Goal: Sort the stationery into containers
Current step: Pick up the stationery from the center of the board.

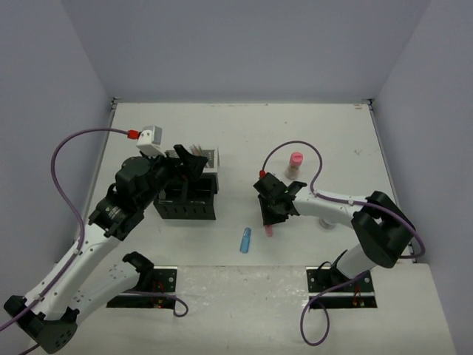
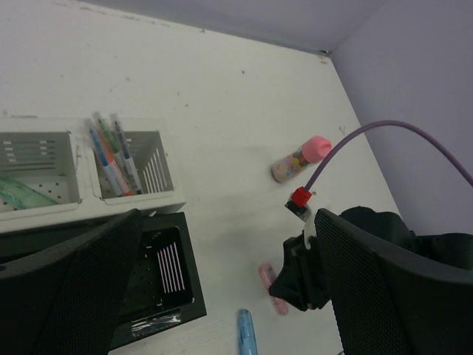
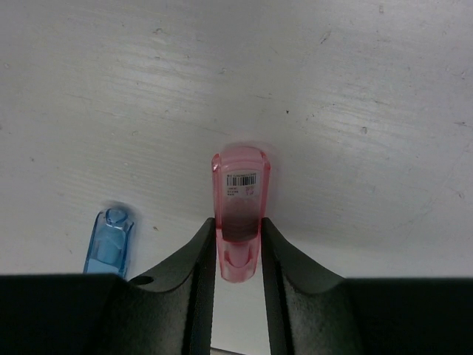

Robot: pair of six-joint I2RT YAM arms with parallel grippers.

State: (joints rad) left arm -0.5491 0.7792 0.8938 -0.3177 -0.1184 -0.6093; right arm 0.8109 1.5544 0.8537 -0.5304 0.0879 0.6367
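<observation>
Tabletop: white, scuffed, enclosed by matte lilac walls. Right jaws clamp a translucent pink capsule near frame centre. Left jaws spread, empty, above the black-and-mesh organiser at centre left.

The organiser stands on the surface left of centre, with its two mesh compartments behind the two larger ones. Pens stand in the right mesh compartment. The bottle lies to the right and farther back. Nearer, the right claw presses both sides of one capsule. A second capsule lies to the left of it.
</observation>
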